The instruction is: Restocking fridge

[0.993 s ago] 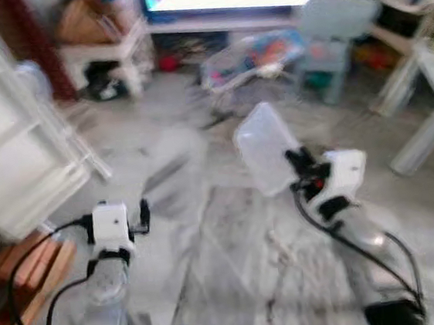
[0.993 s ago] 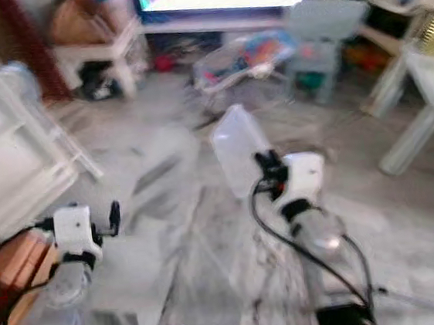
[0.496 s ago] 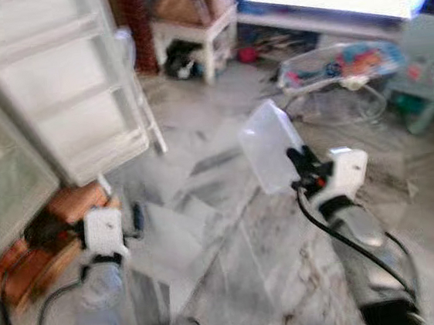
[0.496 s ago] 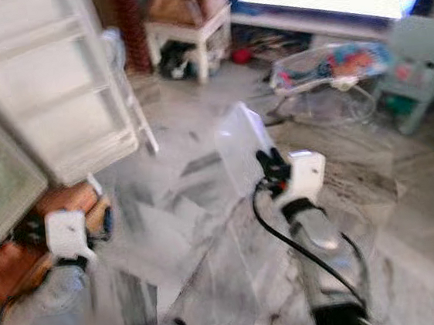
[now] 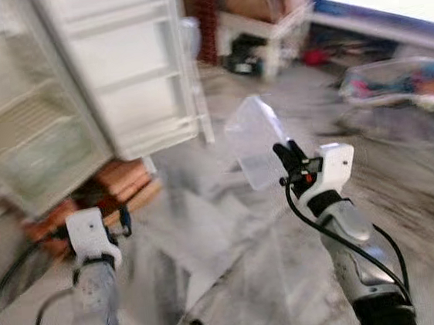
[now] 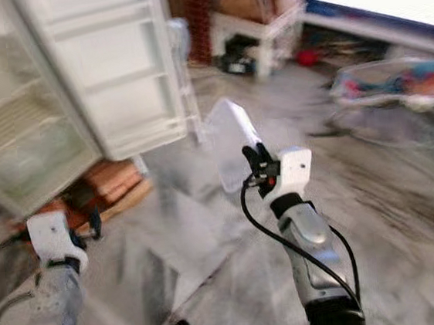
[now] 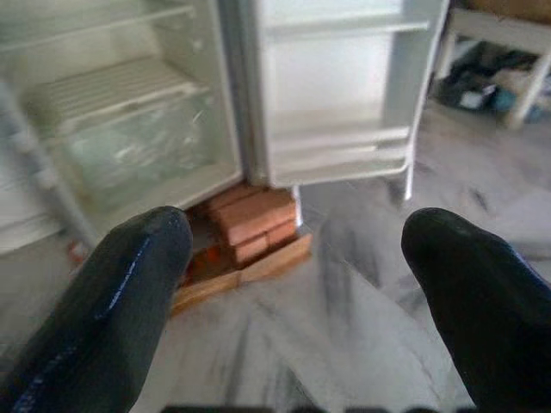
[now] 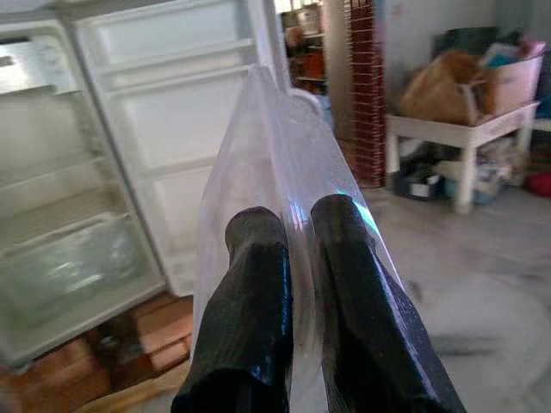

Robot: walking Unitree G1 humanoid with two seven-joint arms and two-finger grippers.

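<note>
**Materials and finishes**

Clear glossy plastic container point(image 8: 275, 172). Glossy black rubbery fingers point(image 7: 129, 292). Fridge point(image 5: 77, 92) interior smooth white plastic; door point(image 5: 125, 63) likewise. Floor point(image 5: 233, 238) polished grey marble. Rough red bricks point(image 7: 250, 219) on a wooden board point(image 7: 258, 267).

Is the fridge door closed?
No, the fridge door is swung wide open, so you can see the bare shelves inside the fridge.

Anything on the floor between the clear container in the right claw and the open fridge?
Nothing visible blocks it. The right claw holds the clear container, and bare marble floor runs to the open fridge. Bricks only prop the fridge's base.
</note>
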